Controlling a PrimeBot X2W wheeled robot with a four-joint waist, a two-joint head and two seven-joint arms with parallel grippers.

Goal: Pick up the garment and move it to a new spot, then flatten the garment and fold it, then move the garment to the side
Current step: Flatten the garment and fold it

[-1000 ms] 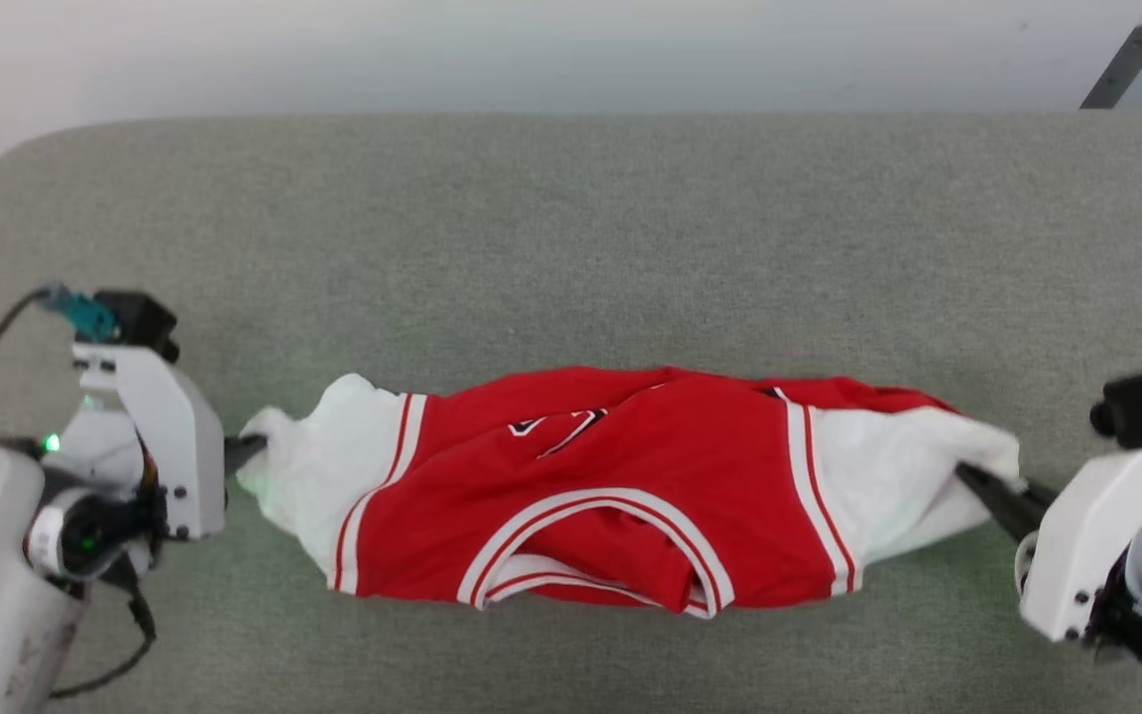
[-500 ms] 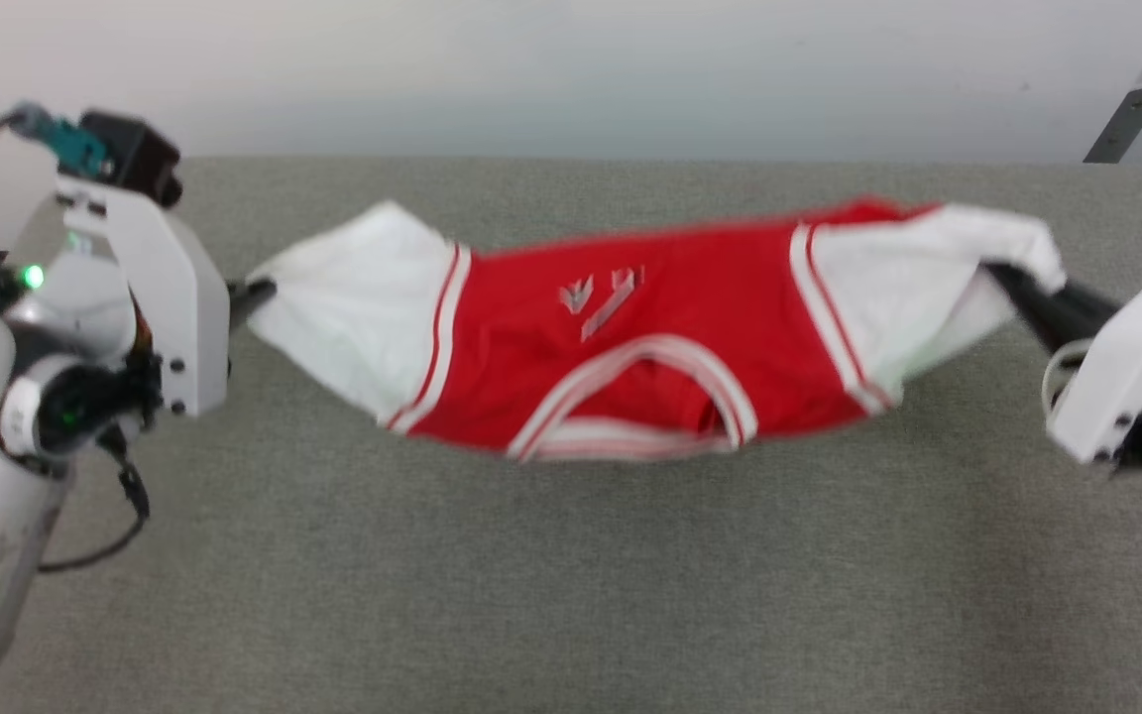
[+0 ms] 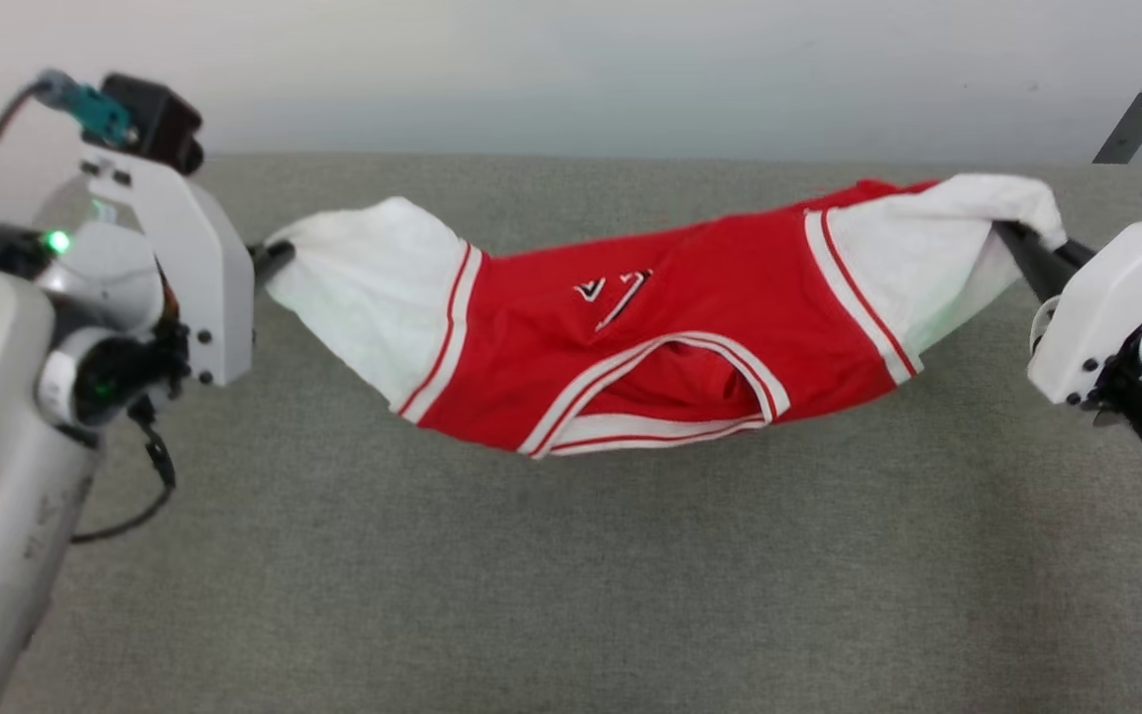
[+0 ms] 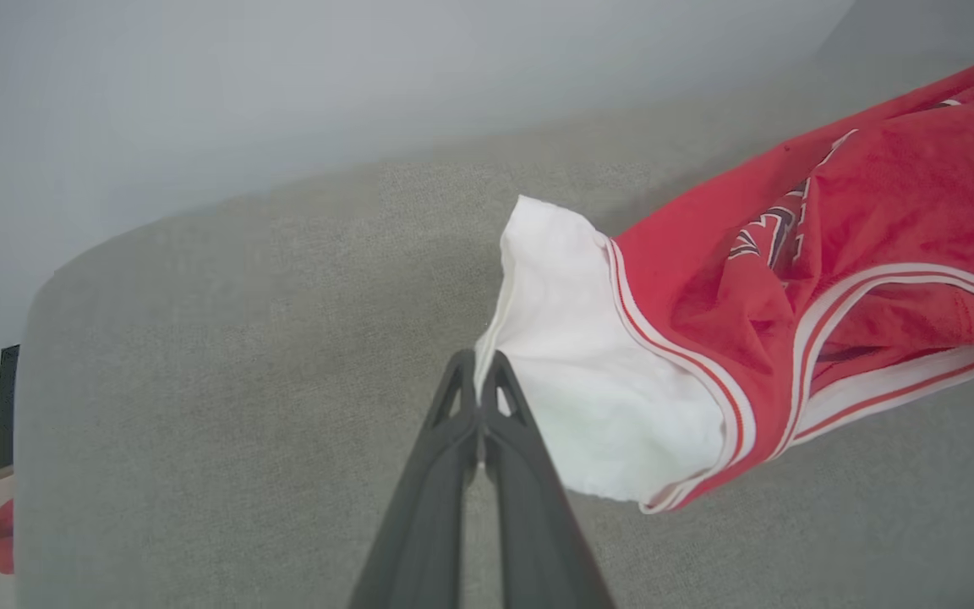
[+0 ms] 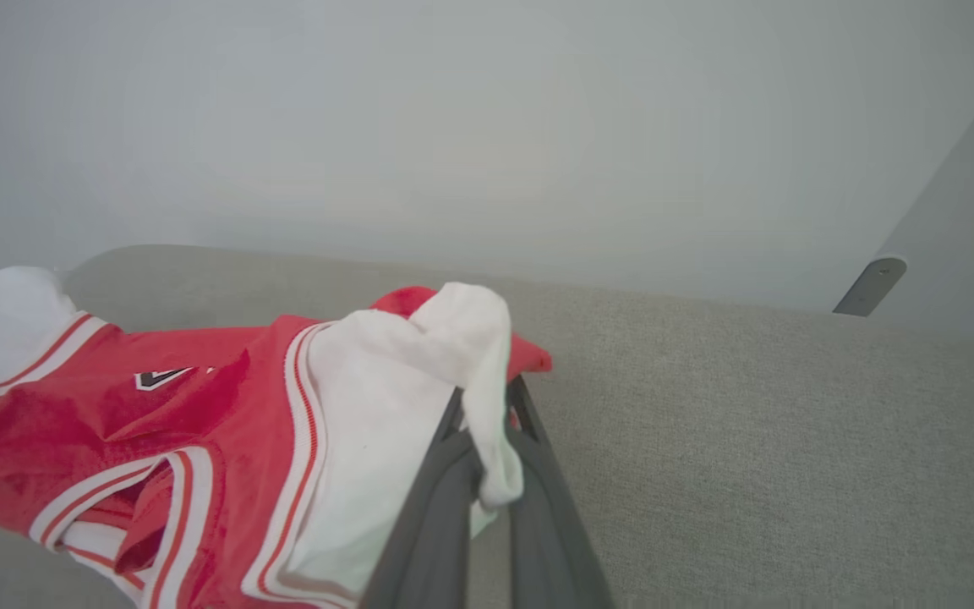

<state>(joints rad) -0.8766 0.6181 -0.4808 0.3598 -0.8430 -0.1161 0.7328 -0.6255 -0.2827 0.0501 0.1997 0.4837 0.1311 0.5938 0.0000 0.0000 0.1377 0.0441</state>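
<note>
Evidently the garment (image 3: 630, 327) hung slung across the upper middle of the head view, seemingly clear of the grey tabletop (image 3: 571, 595), its neckline (image 3: 650, 397) sagging lowest. The left fingers (image 4: 440, 474) were pinched together on the very edge of one white sleeve (image 4: 571, 372) at upper left. The right fingers (image 5: 432, 524) clamped a bunched wad of the other sleeve (image 5: 385, 381) at upper right. The left hold looked thin, so a harder pull apart could slip that hem free and drop one side.

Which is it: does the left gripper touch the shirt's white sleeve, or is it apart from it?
Touching. In the left wrist view the left gripper is shut on the edge of the shirt, pinching its white sleeve.
</note>
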